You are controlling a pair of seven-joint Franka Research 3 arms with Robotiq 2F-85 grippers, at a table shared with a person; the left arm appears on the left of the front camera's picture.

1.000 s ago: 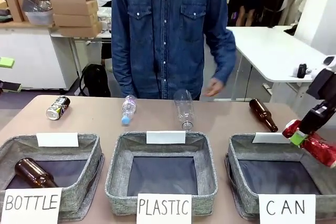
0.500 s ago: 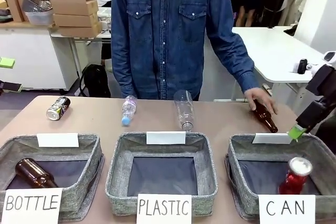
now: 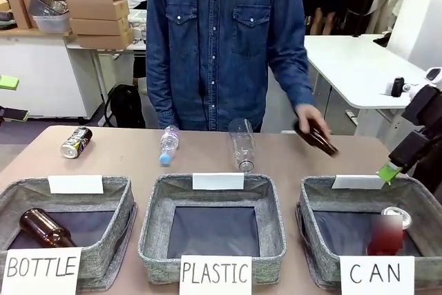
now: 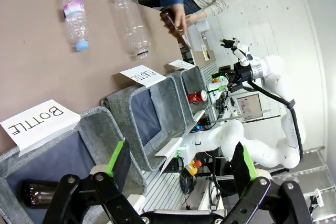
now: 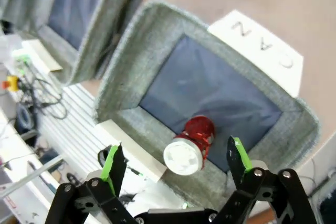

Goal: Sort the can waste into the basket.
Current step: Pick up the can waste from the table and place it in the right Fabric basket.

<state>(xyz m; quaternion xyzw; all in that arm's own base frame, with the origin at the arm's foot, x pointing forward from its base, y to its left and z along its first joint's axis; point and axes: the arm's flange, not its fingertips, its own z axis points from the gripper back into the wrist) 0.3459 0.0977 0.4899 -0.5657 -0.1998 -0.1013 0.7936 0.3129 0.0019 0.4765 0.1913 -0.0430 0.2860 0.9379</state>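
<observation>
the red can (image 3: pixel 388 231) lies inside the basket (image 3: pixel 318 195) signed "can", by its right front corner. the right gripper (image 5: pixel 174 153) hangs over it with jaws wide and empty. the left gripper (image 4: pixel 182 155) is wide too, above the bottle basket (image 4: pixel 94 129). the dark can (image 3: pixel 76 141) lies at the table's (image 3: pixel 124 160) far left, with a small plastic bottle (image 3: pixel 168 144) and a large clear bottle (image 3: pixel 242 143) between it and the can basket. a second ago the right gripper held the red can at the basket's right rim. since then the person's hand (image 3: pixel 307 117) has lifted a brown bottle (image 3: pixel 318 137) off the table.
</observation>
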